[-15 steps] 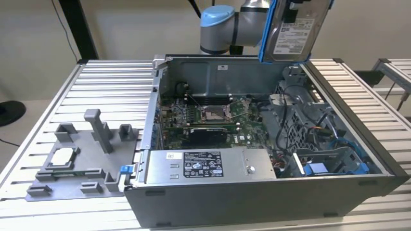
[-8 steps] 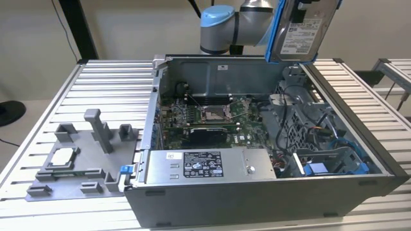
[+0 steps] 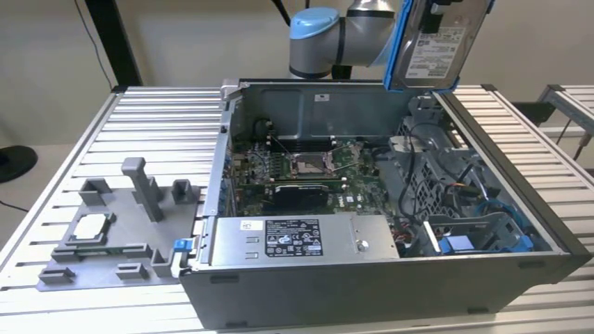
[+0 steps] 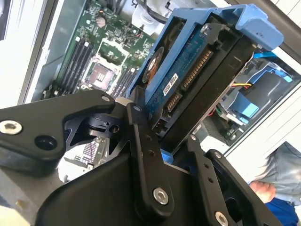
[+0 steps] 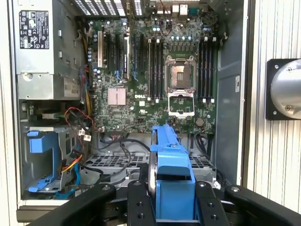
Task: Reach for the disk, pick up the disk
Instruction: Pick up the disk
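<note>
- The disk (image 3: 436, 42) is seen lifted clear above the open computer case (image 3: 519, 229), near the case's far wall in the exterior view, label outward.
- The gripper (image 5: 173, 197) is clenched on the disk; in both wrist views the black fingers (image 4: 146, 155) are pressed against the blue bracket (image 4: 244, 28).
- Judged stiff, fairly heavy, shock-sensitive; metal faces likely slippery.
- The bracket edges are judged the safest hold; the bare circuit board (image 4: 186, 61) and connector are better left untouched.

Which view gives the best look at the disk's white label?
The exterior view: the disk hangs above the open case, label side facing the camera. The second wrist view shows its circuit-board side; the first wrist view shows its blue bracket edge-on.
</note>
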Available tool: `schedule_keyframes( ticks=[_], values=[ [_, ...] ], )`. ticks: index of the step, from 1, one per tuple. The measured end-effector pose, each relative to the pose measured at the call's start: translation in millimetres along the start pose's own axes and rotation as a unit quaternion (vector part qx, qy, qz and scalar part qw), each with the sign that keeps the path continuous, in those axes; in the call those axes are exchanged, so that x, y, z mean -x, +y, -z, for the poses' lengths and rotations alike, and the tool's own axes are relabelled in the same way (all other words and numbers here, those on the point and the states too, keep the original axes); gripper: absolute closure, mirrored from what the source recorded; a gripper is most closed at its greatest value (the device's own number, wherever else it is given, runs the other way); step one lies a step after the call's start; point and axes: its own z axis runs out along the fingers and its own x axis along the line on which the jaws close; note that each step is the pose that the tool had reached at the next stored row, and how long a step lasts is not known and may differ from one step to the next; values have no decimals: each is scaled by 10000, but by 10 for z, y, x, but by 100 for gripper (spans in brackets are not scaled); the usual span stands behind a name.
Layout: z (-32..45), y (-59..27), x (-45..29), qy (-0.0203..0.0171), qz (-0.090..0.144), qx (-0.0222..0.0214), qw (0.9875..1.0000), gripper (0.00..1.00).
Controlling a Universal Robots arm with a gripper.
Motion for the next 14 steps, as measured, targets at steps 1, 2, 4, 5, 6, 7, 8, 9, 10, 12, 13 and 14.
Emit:
schedule_keyframes(
  ticks=[1, 2, 4, 5, 6, 7, 8, 9, 10, 12, 13, 14],
  values=[
    [0, 0, 0, 1, 0, 0, 10000, 100],
    [0, -1, 0, 0, 0, 0, 10000, 100],
    [0, -1, -1, 0, 0, 0, 10000, 100],
    [0, -1, -3, 0, 0, 0, 10000, 100],
    [1, -1, -7, 1, 0, 0, 10000, 100],
    [1, -2, -14, 1, 0, 0, 10000, 100],
    [0, -2, -26, 0, 1, 0, 10000, 100],
    [1, -2, -39, 1, 0, 0, 10000, 100],
    [0, -2, -54, 0, 0, 0, 10000, 100],
    [1, -3, -87, 1, 0, 0, 10000, 100],
    [1, -4, -106, 0, 0, 0, 10000, 100],
    [1, -4, -126, 0, 0, 0, 10000, 100]
  ],
)
